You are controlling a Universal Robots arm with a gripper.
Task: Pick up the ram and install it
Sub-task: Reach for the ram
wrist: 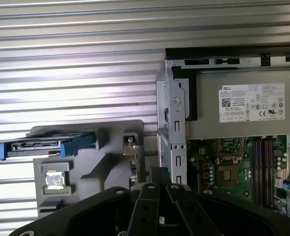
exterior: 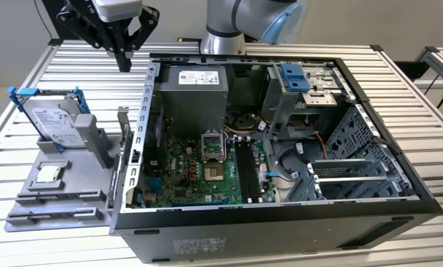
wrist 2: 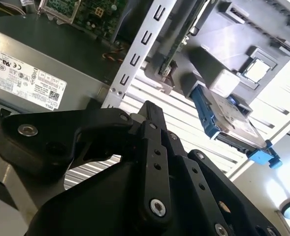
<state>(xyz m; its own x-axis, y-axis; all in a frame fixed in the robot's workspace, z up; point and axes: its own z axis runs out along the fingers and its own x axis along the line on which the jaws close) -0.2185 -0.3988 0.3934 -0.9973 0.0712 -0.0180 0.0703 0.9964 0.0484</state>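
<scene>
The black two-fingered gripper (exterior: 123, 67) hung over the slatted aluminium table (exterior: 414, 111) on the exterior view's left, just outside the rear corner of the open black computer tower case (exterior: 281, 228) lying on its side. Its jaws looked drawn together to a single tip with nothing between them, and both wrist views showed the same thing: the finger bars met at one point (wrist 2: 152, 110) (wrist: 159, 172). The ram (wrist 2: 183, 32) – a long, thin, green-edged circuit-board stick – appeared edge-on in the second wrist view. It stood upright on its long edge in the flat grey plastic fixture tray (exterior: 58, 206), just beside the case's perforated metal side wall, below the gripper and apart from it. On the same tray, a silver hard drive in a blue frame (exterior: 54, 117) stood on edge at the end nearer the gripper. A small square silver chip (exterior: 49, 173) lay flat in a pocket further along. Inside the case, the green motherboard (exterior: 199, 178) lay on the floor with its long black memory slots (exterior: 246, 167) running side by side next to the processor socket – whether any slot was filled could not be told. The grey metal power supply box (exterior: 195, 94) with a white label sat at the end of the case nearest the arm's base.
</scene>
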